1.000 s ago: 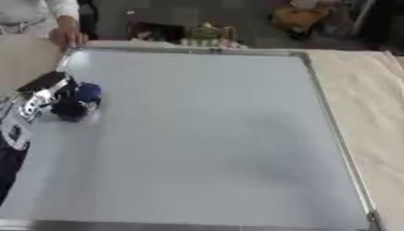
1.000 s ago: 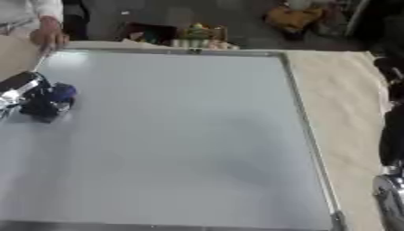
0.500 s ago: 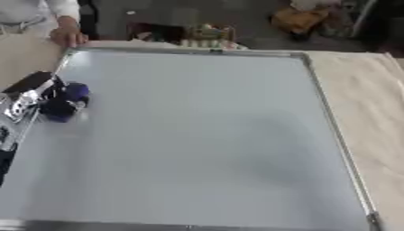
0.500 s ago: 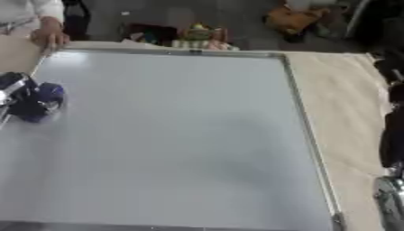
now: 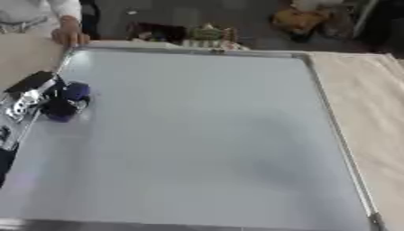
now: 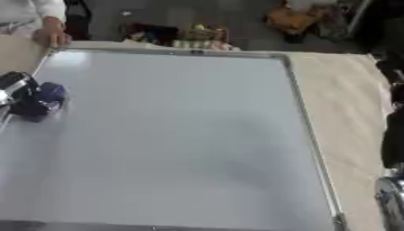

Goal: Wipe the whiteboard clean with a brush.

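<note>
The whiteboard point(image 5: 197, 135) fills most of both views; its surface is pale grey with no marks that I can make out, inside a silver frame point(image 5: 335, 135). A dark blue brush point(image 5: 67, 103) rests on the board close to its left edge. My left hand point(image 5: 30, 97), black and silver, comes in from the left and is curled round the brush. My right hand point(image 6: 391, 135) shows only as a dark and silver shape at the right edge of the right eye view, off the board.
A person's hand point(image 5: 69, 36) rests on the board's far left corner. Beige cloth point(image 5: 378, 117) covers the table to the right of the board. Bags and clutter point(image 5: 207, 34) lie on the floor beyond the far edge.
My left hand has slid the brush a little to the left, toward the board's left edge. The right arm and the person's hand have stayed put.
</note>
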